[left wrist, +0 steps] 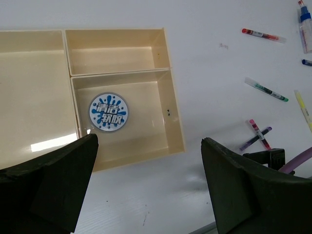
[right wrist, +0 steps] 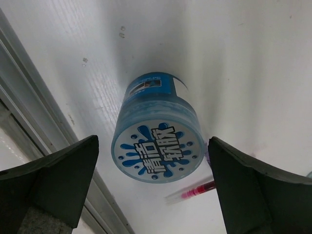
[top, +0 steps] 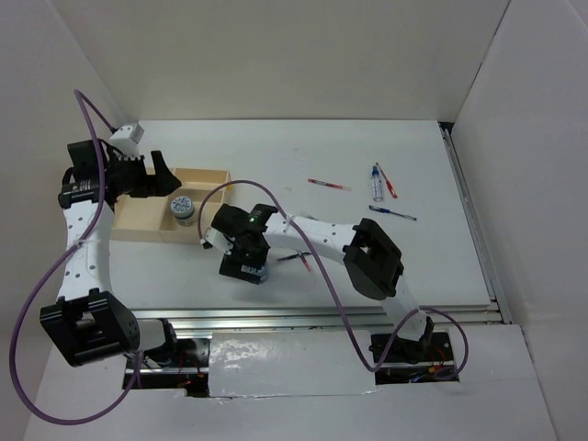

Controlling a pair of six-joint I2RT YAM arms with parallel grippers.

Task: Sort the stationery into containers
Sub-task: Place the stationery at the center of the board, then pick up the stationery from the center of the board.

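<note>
My right jaws gape open either side of a small round blue-and-white patterned plastic cylinder (right wrist: 156, 151), centre frame, standing free on the white worktop (right wrist: 253, 58) — my left jaws open too. It looks light, rigid, probably slippery — I'd grip its straight sides mid-height.

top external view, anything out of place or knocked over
Nothing looks spilled or damaged. One blue-white cylinder sits in the tray; the other cylinder stands outside it on the table, between the fingers of the open right tool. Loose pens lie on the table, one crossed pair among them.
</note>
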